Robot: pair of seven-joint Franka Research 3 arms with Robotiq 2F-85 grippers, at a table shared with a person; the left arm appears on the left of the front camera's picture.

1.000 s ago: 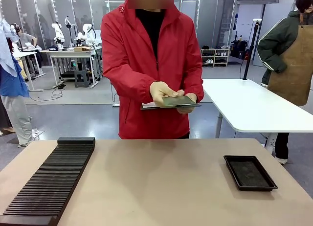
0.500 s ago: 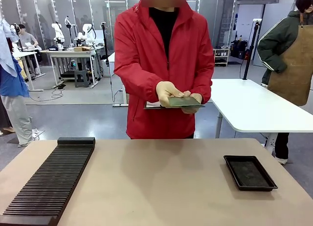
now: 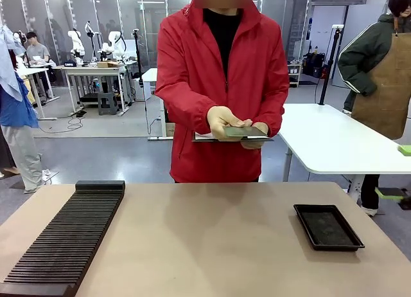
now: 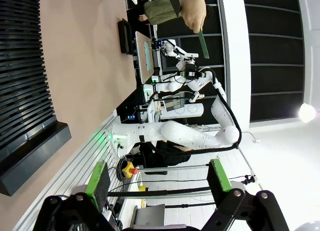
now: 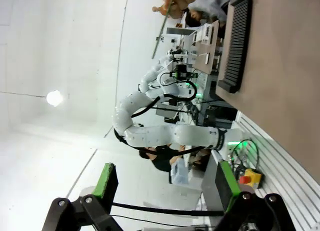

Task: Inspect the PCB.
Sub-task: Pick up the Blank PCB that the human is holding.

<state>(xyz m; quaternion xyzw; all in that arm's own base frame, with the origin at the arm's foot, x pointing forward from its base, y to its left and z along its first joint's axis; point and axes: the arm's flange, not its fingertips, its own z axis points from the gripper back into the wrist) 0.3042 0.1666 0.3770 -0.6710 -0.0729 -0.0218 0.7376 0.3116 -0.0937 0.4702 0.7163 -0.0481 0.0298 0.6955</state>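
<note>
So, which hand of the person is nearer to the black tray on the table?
The person's left hand: it is under the PCB, on the side of the tray. The right hand rests on top of the PCB, farther from the tray.

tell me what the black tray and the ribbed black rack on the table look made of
Black tray: probably moulded plastic, matte; thin raised rim, dull floor with faint mottling. Ribbed rack: likely plastic too, matte black; even rows of thin ridges with soft highlights. Metal cannot be ruled out.
</note>
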